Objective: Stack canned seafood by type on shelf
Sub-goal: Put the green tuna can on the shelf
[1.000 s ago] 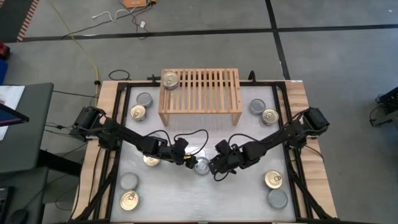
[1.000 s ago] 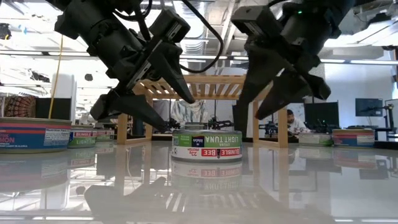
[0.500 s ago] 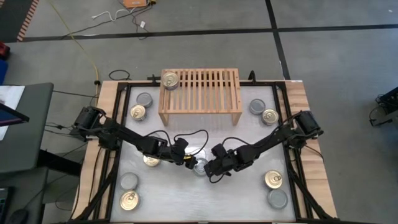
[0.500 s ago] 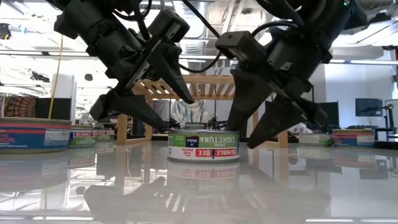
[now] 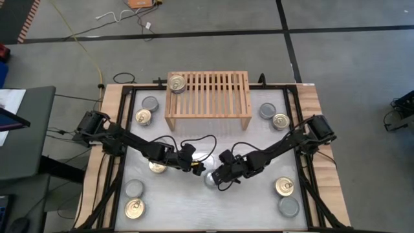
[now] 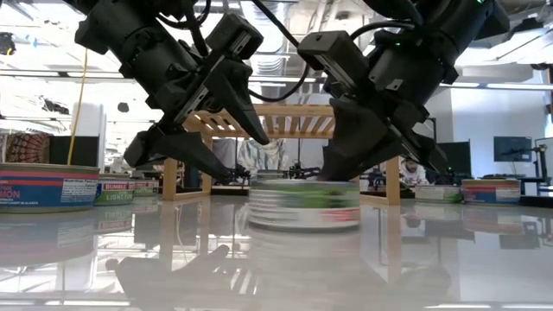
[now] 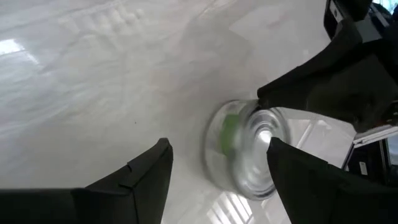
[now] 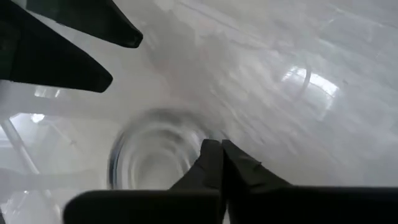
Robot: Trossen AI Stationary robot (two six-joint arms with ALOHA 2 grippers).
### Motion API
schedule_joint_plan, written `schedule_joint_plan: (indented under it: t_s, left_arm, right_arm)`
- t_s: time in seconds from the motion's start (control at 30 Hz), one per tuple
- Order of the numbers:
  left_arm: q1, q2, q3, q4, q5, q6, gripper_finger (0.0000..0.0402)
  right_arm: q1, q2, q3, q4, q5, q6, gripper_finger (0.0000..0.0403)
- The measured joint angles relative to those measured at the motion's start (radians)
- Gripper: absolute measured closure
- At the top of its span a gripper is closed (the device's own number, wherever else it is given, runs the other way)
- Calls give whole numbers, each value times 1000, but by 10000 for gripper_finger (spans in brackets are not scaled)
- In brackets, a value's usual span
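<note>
A flat tuna can point(image 6: 302, 204) with a green label and a silver top point(image 7: 252, 155) stands on the white table near its middle, blurred by motion. My right gripper point(image 8: 217, 152) is shut, with nothing between its fingers, and its tips are at the can's rim. It shows in the high view point(image 5: 216, 178) right beside the can point(image 5: 209, 181). My left gripper point(image 7: 217, 146) hangs open just left of the can, touching nothing. One gold-topped can point(image 5: 176, 83) sits on the left end of the wooden shelf point(image 5: 213, 97) at the far side. My right gripper has its shut fingertips point(image 8: 211, 155) against the upper rim point(image 8: 193, 140) of the can, on the side facing the table's right. The fingers slant down from the right and far side. The can stays flat on the table.
Loose cans lie on the left point(image 5: 143, 117) point(image 5: 157, 167) point(image 5: 134, 208) and on the right point(image 5: 280, 121) point(image 5: 284, 188) point(image 5: 288, 206) of the table. The near middle of the table point(image 5: 207, 207) is bare.
My right gripper has come down and toward the table's left onto the can, then shut with its fingers meeting each other. The can has slid out a short way toward the near edge and is blurred.
</note>
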Motion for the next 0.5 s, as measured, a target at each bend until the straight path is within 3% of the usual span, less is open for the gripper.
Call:
schedule_joint_plan:
  t_s: [0.13,0.33,0.5]
  left_arm:
    - [0,0,0,0,16,-8,152]
    - [-4,0,0,7,65,-32,152]
    - [-6,0,0,36,65,-39,152]
  right_arm:
    - [0,0,0,-2,0,-2,389]
    - [0,1,0,-5,0,-14,352]
    - [0,2,-1,-5,-1,-18,374]
